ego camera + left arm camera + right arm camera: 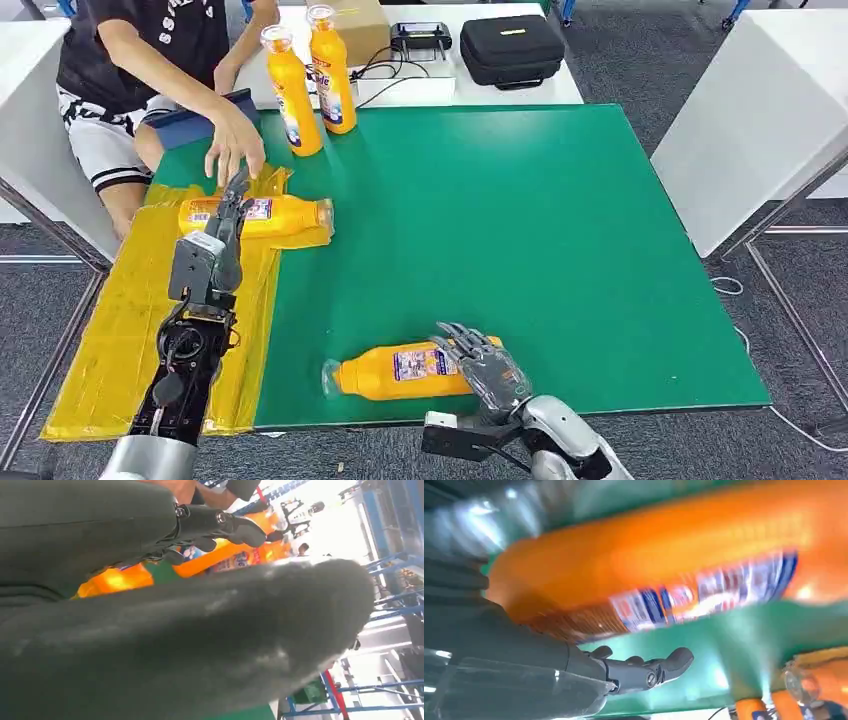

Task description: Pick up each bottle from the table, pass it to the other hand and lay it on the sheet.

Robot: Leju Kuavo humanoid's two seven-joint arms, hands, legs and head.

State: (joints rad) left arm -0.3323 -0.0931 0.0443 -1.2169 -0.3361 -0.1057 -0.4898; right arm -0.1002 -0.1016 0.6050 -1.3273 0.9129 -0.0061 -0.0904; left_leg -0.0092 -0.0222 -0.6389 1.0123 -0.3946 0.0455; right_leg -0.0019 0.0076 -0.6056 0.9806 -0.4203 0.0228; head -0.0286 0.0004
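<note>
Left hand [226,215] is seen stretched over the yellow sheet [120,330] with its fingers extended above a bottle lying on the sheet [285,215], and nothing is gripped; a person's hand [233,147] is laid on the sheet just beyond it. Two upright bottles [310,85] are stood at the far edge of the green counter [560,240]. Near the front edge a second lying bottle [400,370] is touched at its base by the right hand [490,370], whose fingers are spread and not closed round it.
</note>
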